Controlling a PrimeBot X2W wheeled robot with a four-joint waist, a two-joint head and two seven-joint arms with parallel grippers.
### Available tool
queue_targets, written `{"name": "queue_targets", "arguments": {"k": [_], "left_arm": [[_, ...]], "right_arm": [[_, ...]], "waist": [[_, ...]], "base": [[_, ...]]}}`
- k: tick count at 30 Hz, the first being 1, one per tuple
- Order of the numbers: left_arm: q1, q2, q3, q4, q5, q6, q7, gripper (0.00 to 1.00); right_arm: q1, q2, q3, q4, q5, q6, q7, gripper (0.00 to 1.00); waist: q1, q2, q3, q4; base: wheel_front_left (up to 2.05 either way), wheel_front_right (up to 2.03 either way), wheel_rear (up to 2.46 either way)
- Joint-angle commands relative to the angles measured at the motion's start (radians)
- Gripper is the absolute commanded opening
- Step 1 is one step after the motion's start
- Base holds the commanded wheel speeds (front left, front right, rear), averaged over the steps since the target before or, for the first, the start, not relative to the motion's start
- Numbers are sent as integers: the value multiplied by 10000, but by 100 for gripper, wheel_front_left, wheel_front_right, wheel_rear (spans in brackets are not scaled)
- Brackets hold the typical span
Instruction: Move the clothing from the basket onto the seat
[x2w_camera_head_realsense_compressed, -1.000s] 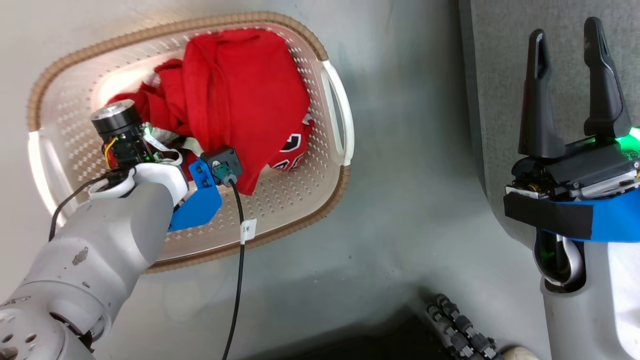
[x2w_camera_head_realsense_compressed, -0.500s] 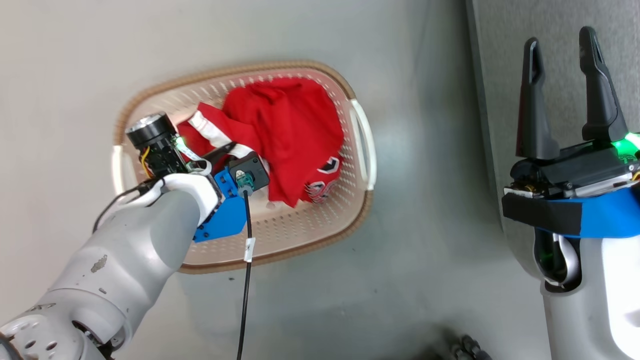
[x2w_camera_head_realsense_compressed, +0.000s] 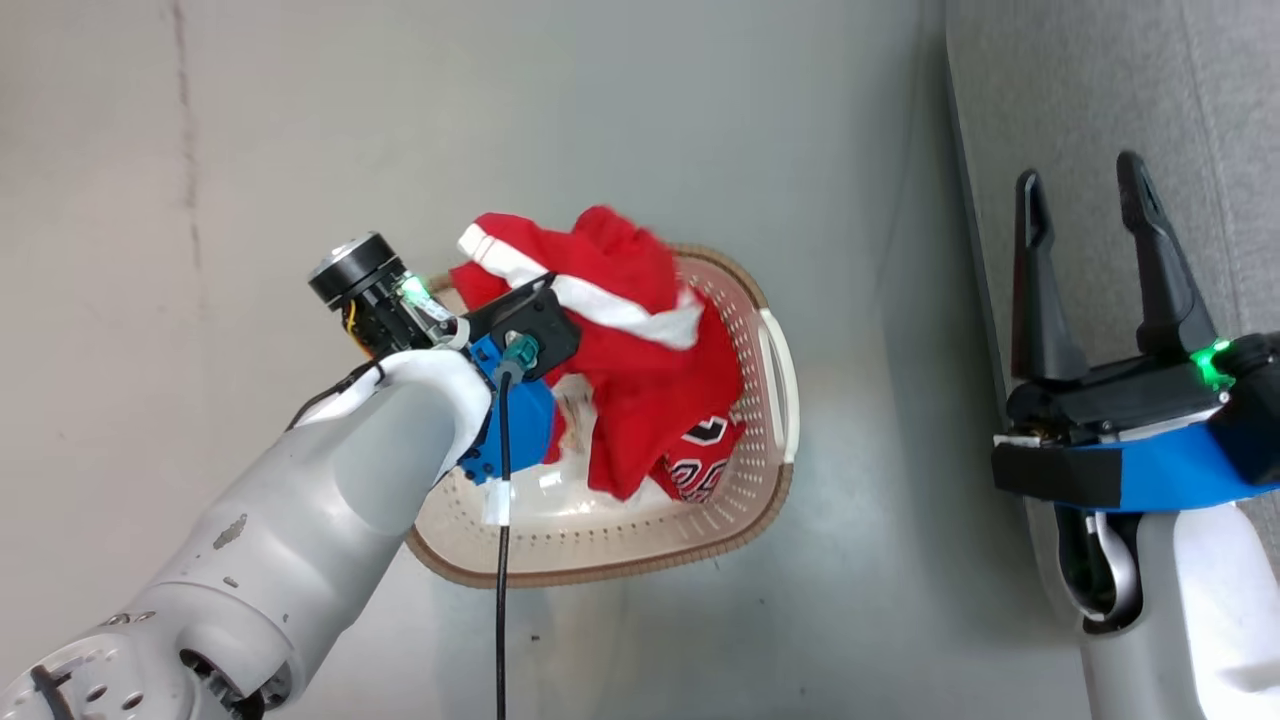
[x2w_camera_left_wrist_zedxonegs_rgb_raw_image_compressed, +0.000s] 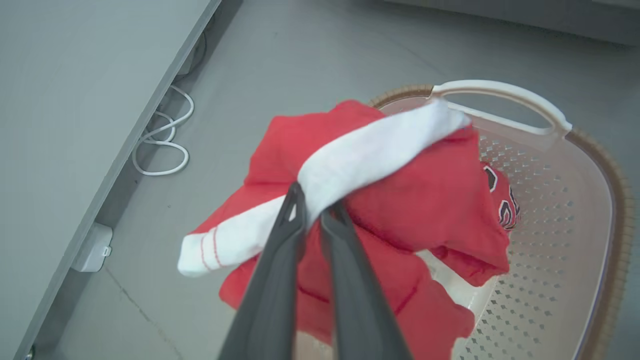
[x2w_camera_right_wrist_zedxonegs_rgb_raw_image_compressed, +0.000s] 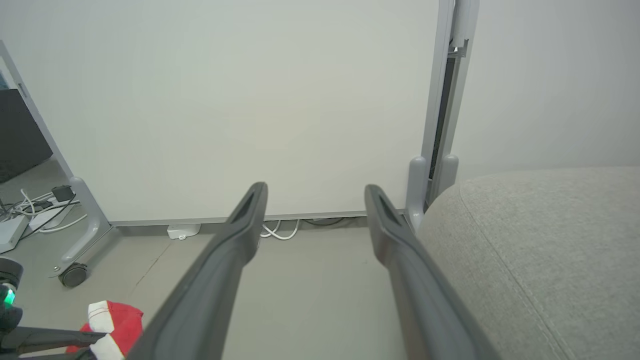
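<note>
1. Left gripper (x2w_camera_left_wrist_zedxonegs_rgb_raw_image_compressed: 315, 200): I read the two dark fingers as drawn nearly together, pinching the white stripe trim (x2w_camera_left_wrist_zedxonegs_rgb_raw_image_compressed: 370, 150) of the clothing (x2w_camera_left_wrist_zedxonegs_rgb_raw_image_compressed: 430, 200). The trim crosses the fingertips, and red cloth drapes on both sides of them.

2. Left arm pose: in the head view the pale forearm (x2w_camera_head_realsense_compressed: 330, 500) rises from the near-left side of the basket (x2w_camera_head_realsense_compressed: 775, 470) and reaches over its left rim. The wrist is bent so that the fingers point across the basket opening. A black cable (x2w_camera_head_realsense_compressed: 502, 600) hangs from the wrist and passes in front of the basket's near rim.

3. Clothing: the red bundle hangs from the grip above the basket. Its upper folds stand over the far rim, and its lower part hangs down inside. The jersey numerals (x2w_camera_head_realsense_compressed: 700, 468) sit close to the inside of the right wall, beside the white handle. I cannot tell whether the cloth touches the basket bottom.

4. Right gripper (x2w_camera_head_realsense_compressed: 1080, 172): the fingers are spread wide with nothing between them. It is well to the right of the basket, fingers pointing up the head view.

5. Seat (x2w_camera_head_realsense_compressed: 1120, 90): the grey upholstery lies to the right of the basket, with a strip of grey floor (x2w_camera_head_realsense_compressed: 880, 300) between them.
</note>
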Motion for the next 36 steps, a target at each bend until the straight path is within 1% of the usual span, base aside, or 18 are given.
{"name": "queue_targets", "arguments": {"k": [1, 4, 12, 17, 18, 21, 29, 36], "left_arm": [[60, -20, 110, -75, -100, 0, -54, 0], [113, 51, 485, -672, -327, 23, -61, 0], [506, 392, 1637, -2109, -564, 306, -68, 0], [863, 559, 2329, -2767, -576, 414, -68, 0], [1039, 599, 2560, -2988, -543, 430, -68, 0], [1332, 581, 2855, -3299, -476, 467, -69, 0], [2038, 341, 3052, -3564, -225, 325, -69, 0], [2157, 186, 3209, -3716, -69, 225, -69, 0]], "right_arm": [[126, -35, -6, 37, -19, 4, -38, 100], [310, -33, -20, 139, -71, 4, -38, 100], [866, -33, -40, 420, -131, 4, -38, 100], [1237, -35, 11, 593, -52, 4, -38, 100], [1396, -33, 36, 663, -11, 5, -38, 100], [1646, -33, 63, 767, 17, 5, -38, 100], [2253, -33, 437, 1040, 71, 5, -38, 100], [2498, -34, 821, 1207, 131, 5, -38, 100]], "waist": [[1, 0, -526, 271], [1, 0, -1000, 363], [1, 0, -2143, 482], [1, 0, -2846, 449], [1, 0, -3121, 446], [1, 0, -3513, 467], [1, 0, -4421, 580], [1, 0, -4734, 648]], "base": [[0, 0, 0], [0, 0, 0], [0, 0, 0], [0, 0, 0], [0, 0, 0], [0, 0, 0], [0, 0, 0], [0, 0, 0]]}}
